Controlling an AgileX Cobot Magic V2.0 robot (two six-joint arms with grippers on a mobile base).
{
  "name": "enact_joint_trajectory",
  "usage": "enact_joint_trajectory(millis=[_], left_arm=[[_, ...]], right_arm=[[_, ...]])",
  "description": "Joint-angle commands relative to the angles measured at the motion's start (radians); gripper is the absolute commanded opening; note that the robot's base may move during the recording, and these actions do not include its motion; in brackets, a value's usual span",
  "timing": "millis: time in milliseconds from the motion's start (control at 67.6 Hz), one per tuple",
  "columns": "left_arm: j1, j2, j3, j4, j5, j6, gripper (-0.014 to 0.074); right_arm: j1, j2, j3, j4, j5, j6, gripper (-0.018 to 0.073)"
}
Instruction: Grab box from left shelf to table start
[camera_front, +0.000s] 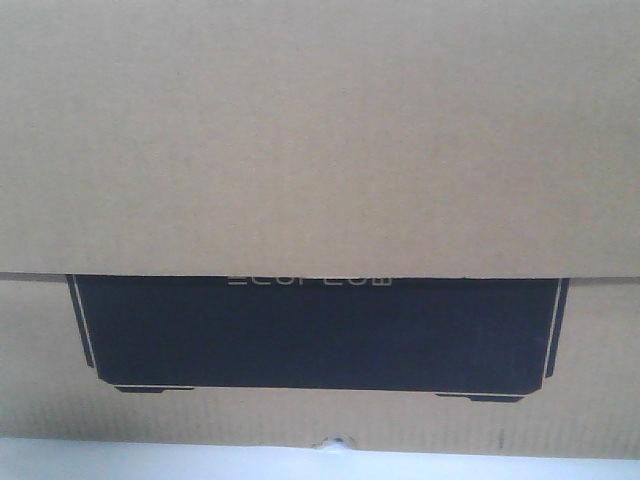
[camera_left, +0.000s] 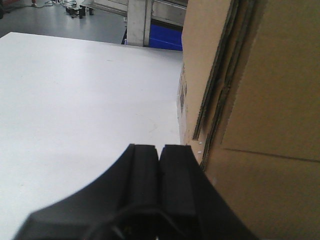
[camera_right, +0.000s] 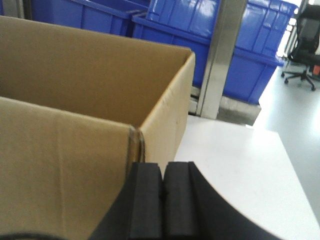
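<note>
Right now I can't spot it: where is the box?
The box sits on the white table, filling the front view, between both closed pincers.

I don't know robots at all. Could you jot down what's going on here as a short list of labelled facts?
box: brown cardboard box with a black printed panel, fills the front view
box top: open, seen from the right wrist view
table: white table, the box stands on it
left hand: left hand shut, beside the box's side
right hand: right hand shut, at the box's corner
background: blue bins and a metal post behind the table
</note>
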Motion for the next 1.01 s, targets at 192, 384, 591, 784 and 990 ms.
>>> enact_joint_trajectory(millis=[192,384,591,784,990], left_arm=[[0.0,-0.014,-0.003,-0.008,-0.077,0.002,-0.0093],[0.0,-0.014,-0.003,-0.008,-0.076,0.002,-0.0093],[0.0,-0.014,-0.003,-0.008,-0.076,0.002,-0.0093],[0.0,-0.014,-0.003,-0.008,-0.076,0.002,-0.0093],[0.0,-0.014,-0.003,-0.008,-0.076,0.002,-0.0093]], right_arm=[[-0.205,-0.071,0.196,0.062,-0.179,-0.003,0.0068],[-0.218,-0.074,0.29,0.062,-0.287,0.002,0.0068],[-0.218,-0.074,0.29,0.062,-0.302,0.002,0.0068],[-0.218,-0.074,0.29,0.062,-0.301,0.002,0.0068],[-0.218,-0.074,0.29,0.062,-0.301,0.002,0.0068]])
